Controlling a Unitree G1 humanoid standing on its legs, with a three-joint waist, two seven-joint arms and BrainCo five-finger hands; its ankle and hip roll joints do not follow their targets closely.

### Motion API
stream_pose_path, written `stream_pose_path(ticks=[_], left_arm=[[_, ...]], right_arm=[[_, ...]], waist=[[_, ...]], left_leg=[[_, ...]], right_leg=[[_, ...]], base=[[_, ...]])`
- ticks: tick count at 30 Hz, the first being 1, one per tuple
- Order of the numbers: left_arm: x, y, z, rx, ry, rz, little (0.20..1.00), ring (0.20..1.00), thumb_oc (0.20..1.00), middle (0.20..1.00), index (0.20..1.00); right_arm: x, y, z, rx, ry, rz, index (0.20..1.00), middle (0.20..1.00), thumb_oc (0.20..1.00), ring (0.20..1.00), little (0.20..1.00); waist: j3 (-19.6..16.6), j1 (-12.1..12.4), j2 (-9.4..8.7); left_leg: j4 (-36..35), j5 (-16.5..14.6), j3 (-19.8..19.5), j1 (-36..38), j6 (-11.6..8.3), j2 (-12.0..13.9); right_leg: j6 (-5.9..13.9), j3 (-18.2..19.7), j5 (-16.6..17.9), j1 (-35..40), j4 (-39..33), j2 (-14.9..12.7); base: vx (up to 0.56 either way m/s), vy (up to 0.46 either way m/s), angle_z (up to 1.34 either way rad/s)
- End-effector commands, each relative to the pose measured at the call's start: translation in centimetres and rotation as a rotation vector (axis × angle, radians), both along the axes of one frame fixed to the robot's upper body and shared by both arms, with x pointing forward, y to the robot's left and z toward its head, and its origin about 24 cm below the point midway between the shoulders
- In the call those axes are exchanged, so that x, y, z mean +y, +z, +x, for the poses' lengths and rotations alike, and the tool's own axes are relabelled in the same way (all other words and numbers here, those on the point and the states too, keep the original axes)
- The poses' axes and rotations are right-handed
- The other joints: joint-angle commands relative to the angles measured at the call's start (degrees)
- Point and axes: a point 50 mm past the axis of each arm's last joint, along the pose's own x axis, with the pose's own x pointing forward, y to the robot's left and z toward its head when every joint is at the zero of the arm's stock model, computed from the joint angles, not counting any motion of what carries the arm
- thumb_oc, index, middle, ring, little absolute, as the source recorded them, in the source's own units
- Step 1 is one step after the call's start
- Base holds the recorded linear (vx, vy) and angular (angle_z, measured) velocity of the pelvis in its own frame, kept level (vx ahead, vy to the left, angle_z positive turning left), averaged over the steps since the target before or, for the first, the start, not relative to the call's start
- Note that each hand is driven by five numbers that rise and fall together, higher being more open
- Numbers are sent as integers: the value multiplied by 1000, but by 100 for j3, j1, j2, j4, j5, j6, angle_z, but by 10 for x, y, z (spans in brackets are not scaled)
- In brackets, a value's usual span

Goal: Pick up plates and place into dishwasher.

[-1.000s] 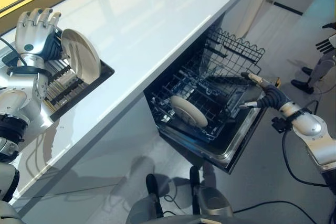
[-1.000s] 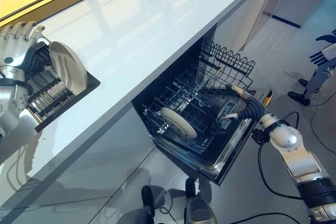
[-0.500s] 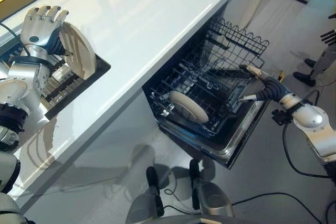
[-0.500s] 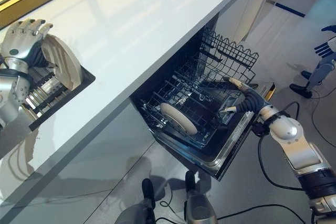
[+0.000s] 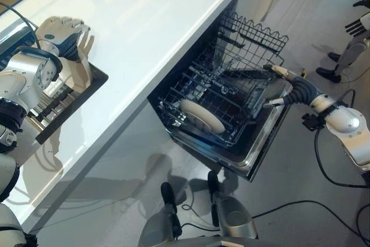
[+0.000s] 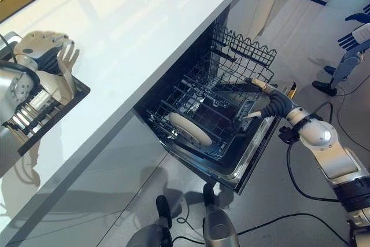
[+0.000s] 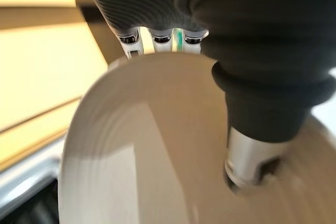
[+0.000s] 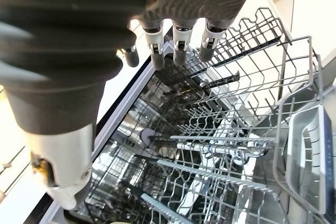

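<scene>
Since a second ago my left hand has moved down around the plate in the drying rack, so less of its flat face shows from my head, and my right hand has stayed at the same place by the dishwasher.

The white counter is the largest thing, and I place the rest from it. The dishwasher stands open under its front edge, with one lower rack pulled out. The dark drying rack sits on the counter top, at the end on my left.

I count two plates. One stands on its edge in the lower rack. The other is between my left thumb and fingers, at the drying rack.

From my head this second plate is blurred, pale behind the fingers. My left wrist view shows it close: my thumb presses on the face and my fingers curl over the rim, so the hand is closing on it.

My right wrist view shows the wire tines from near, which my head views show small. My right hand hovers over the right side of the lower rack, fingers spread and relaxed, holding nothing.
</scene>
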Motion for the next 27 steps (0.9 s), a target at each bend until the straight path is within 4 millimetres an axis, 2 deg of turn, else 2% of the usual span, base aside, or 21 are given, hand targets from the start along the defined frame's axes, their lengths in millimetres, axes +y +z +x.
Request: stream_pose_path(ticks=[1, 8, 13, 17, 20, 21, 23, 24, 25, 27], left_arm=[[16, 36, -7, -37, 105, -4, 200, 200, 200, 200, 200], [30, 20, -13, 145, 196, -46, 200, 200, 200, 200, 200], [31, 25, -17, 161, 202, -41, 200, 200, 200, 200, 200], [23, 47, -21, -48, 91, -15, 200, 200, 200, 200, 200], [8, 59, -25, -300, -88, -160, 200, 200, 200, 200, 200], [9, 57, -25, -300, -86, -164, 200, 200, 200, 200, 200], [-9, 44, -27, -469, -256, -279, 200, 200, 200, 200, 200], [-26, 34, -25, -514, -338, -330, 200, 200, 200, 200, 200], [-29, 28, -28, -535, -370, -359, 200, 200, 200, 200, 200], [-52, 15, -29, -561, -467, -415, 200, 200, 200, 200, 200]], right_arm=[[4, 49, 0, -162, 44, -19, 1000, 1000, 1000, 1000, 1000], [9, 43, -6, -159, 70, -13, 1000, 1000, 1000, 1000, 1000], [14, 40, -7, -154, 83, 11, 1000, 1000, 1000, 1000, 1000], [22, 37, -11, -176, 124, 44, 1000, 1000, 1000, 1000, 1000], [31, 35, -15, -217, 163, 127, 1000, 1000, 1000, 1000, 1000], [31, 35, -15, -215, 165, 124, 1000, 1000, 1000, 1000, 1000], [48, 28, -16, -246, 234, 233, 1000, 1000, 1000, 1000, 1000], [60, 24, -14, -259, 256, 279, 1000, 1000, 1000, 1000, 1000], [65, 23, -14, -264, 272, 289, 1000, 1000, 1000, 1000, 1000], [79, 19, -11, -270, 298, 340, 1000, 1000, 1000, 1000, 1000]], waist=[[-43, 16, -5], [-259, 78, 76], [-509, 174, 156], [-755, 273, 218], [-986, 442, 210], [-989, 428, 229], [-1169, 641, 205], [-1248, 785, 177], [-1274, 788, 196], [-1365, 928, 171]], left_leg=[[198, -938, 61, 99, 100, -254], [144, -947, -18, 276, 90, -264], [92, -954, -96, 413, 73, -262], [63, -941, -167, 523, 60, -249], [58, -948, -214, 605, 66, -227], [58, -951, -214, 611, 66, -227], [64, -976, -279, 689, 72, -207], [69, -987, -350, 711, 73, -203], [71, -997, -370, 729, 70, -202], [73, -1020, -467, 761, 66, -201]], right_leg=[[582, 115, -551, -357, 351, -299], [600, 10, -557, -104, 239, -319], [622, -92, -562, 121, 133, -332], [639, -174, -596, 306, 118, -351], [634, -253, -644, 444, 117, -366], [635, -253, -648, 450, 117, -366], [612, -345, -718, 597, 121, -377], [594, -390, -762, 661, 131, -382], [590, -411, -783, 691, 134, -387], [574, -494, -839, 788, 128, -398]], base=[[21, -34, 0], [41, -68, 1], [34, -88, 3], [36, -97, 9], [44, -97, 13], [46, -98, 3], [50, -135, -1], [28, -117, 5], [13, -111, 9], [-2, -100, 16]])
